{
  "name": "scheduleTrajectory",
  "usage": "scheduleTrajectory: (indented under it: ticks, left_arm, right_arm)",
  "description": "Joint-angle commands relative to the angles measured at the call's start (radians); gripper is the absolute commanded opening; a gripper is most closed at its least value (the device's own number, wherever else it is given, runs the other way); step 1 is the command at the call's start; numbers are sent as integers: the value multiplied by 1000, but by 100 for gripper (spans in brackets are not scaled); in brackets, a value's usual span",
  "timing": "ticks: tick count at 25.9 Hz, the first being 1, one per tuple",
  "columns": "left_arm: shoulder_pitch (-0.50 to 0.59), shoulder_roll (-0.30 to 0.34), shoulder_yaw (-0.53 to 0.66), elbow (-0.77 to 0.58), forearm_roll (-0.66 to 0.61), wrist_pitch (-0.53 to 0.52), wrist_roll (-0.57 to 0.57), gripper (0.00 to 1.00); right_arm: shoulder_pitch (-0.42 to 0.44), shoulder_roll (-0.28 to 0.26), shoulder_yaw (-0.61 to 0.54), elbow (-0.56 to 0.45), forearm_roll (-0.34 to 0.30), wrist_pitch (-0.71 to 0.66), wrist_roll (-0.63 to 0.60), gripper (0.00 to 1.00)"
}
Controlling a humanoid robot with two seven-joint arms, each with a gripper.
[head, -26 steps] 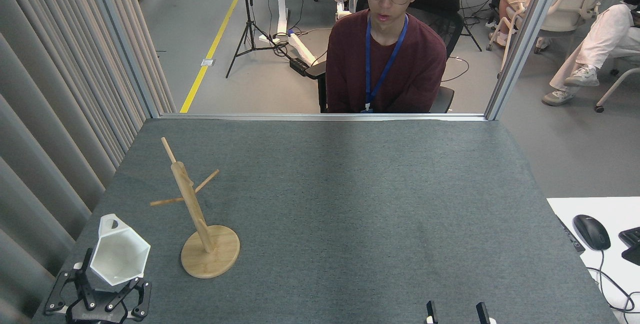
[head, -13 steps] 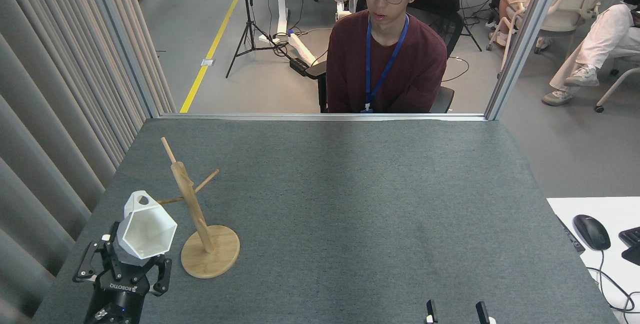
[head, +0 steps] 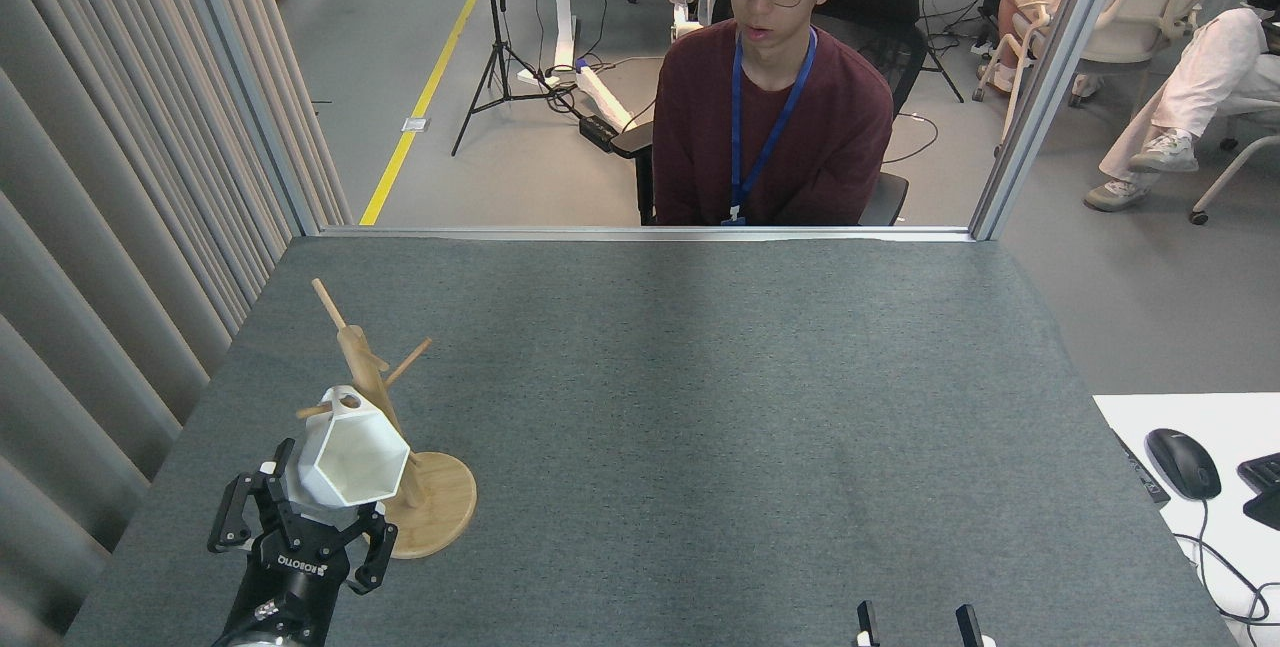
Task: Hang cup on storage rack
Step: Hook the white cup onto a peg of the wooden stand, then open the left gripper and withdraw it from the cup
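The white faceted cup (head: 352,454) is held off the table at the near left, its hexagonal rim tilted towards me. My left gripper (head: 312,505) is opening around the cup's lower body from below. The cup's pierced handle (head: 345,400) points up and touches the left peg (head: 311,411) of the wooden storage rack (head: 357,359). I cannot tell whether the peg passes through the hole. The cup hides the lower post and part of the round base (head: 446,504). My right gripper (head: 915,622) shows only two spread fingertips at the bottom edge, open and holding nothing.
A person (head: 770,117) sits just beyond the table's far edge, facing me. A grey curtain (head: 110,257) runs along the left side. A white desk at the right holds a black mouse (head: 1182,463) and cables. The grey felt table (head: 720,407) stretches to the right.
My left gripper has carried the cup to the right, from beside the rack to against its left peg. The rack has shifted slightly. The right gripper has stayed put.
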State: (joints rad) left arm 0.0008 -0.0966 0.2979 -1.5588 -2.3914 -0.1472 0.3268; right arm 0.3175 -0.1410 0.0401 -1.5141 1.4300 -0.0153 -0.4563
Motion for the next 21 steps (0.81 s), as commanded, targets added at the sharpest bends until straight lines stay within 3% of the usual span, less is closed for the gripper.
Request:
scheduleTrajectory:
  ticks: [1, 7, 15, 18, 21]
  left_arm:
    - [1, 2, -2, 2, 3, 0, 8, 100]
    - [65, 12, 7, -41, 26, -3, 12, 100]
    - [237, 69, 61, -103, 264, -14, 28, 100]
    - [268, 86, 102, -135, 524, -101, 25, 100]
    - [334, 123, 135, -167, 825, -321, -9, 100]
  right_arm:
    - [0, -2, 0, 6, 0, -2, -5, 99]
    - [-20, -6, 1, 8, 0, -2, -4, 99]
    - [-21, -6, 1, 18, 1, -6, -5, 99]
    - [-11, -8, -3, 9, 1, -5, -5, 99]
    - [12, -20, -49, -17, 6, -5, -2, 99]
